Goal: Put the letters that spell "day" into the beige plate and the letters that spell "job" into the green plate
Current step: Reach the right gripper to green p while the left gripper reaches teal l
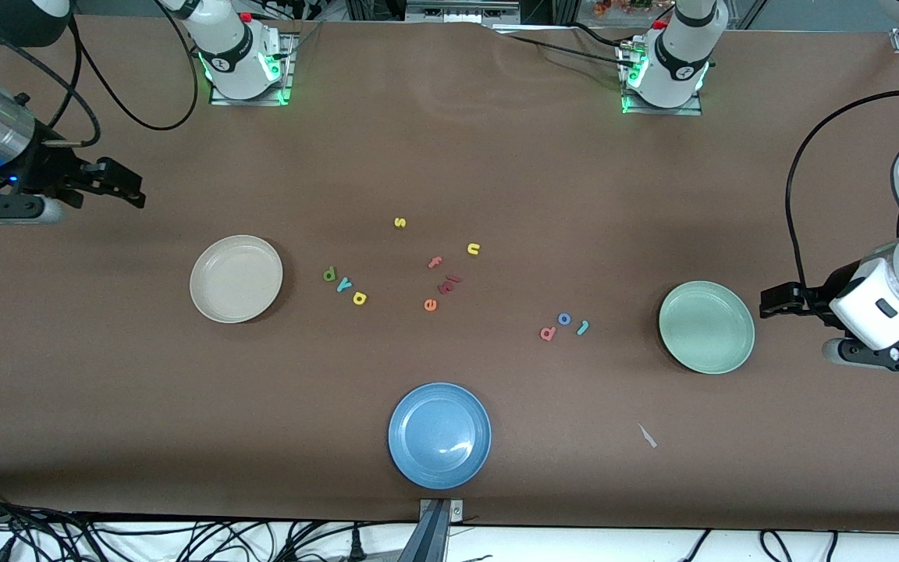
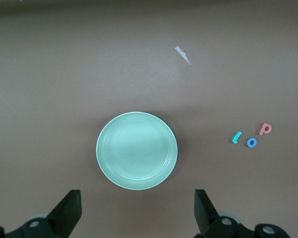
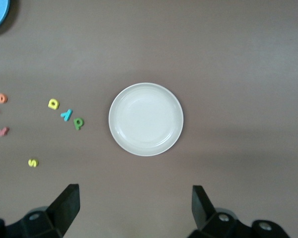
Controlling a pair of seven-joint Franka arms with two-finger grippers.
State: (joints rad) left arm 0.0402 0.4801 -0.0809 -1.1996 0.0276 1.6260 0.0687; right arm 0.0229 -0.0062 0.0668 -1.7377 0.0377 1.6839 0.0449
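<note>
The beige plate (image 1: 236, 279) (image 3: 146, 119) lies empty toward the right arm's end. Beside it lie the green d (image 1: 330, 274) (image 3: 78, 122), teal y (image 1: 343, 285) (image 3: 66, 114) and yellow a (image 1: 360, 298) (image 3: 53, 103). The green plate (image 1: 706, 327) (image 2: 137, 150) lies empty toward the left arm's end, with the teal j (image 1: 583, 327) (image 2: 237, 137), blue o (image 1: 564, 318) (image 2: 252, 143) and pinkish-red b (image 1: 548, 333) (image 2: 264, 129) beside it. My right gripper (image 1: 133, 191) (image 3: 135, 206) hangs open above the table's right-arm end. My left gripper (image 1: 768, 301) (image 2: 137, 208) hangs open above the left-arm end.
A blue plate (image 1: 439, 435) sits near the front edge. In the table's middle lie a yellow s (image 1: 399, 222), yellow u (image 1: 473, 249), pink f (image 1: 435, 262), orange e (image 1: 430, 304) and a dark red letter (image 1: 449, 285). A paper scrap (image 1: 647, 435) lies nearer the camera than the green plate.
</note>
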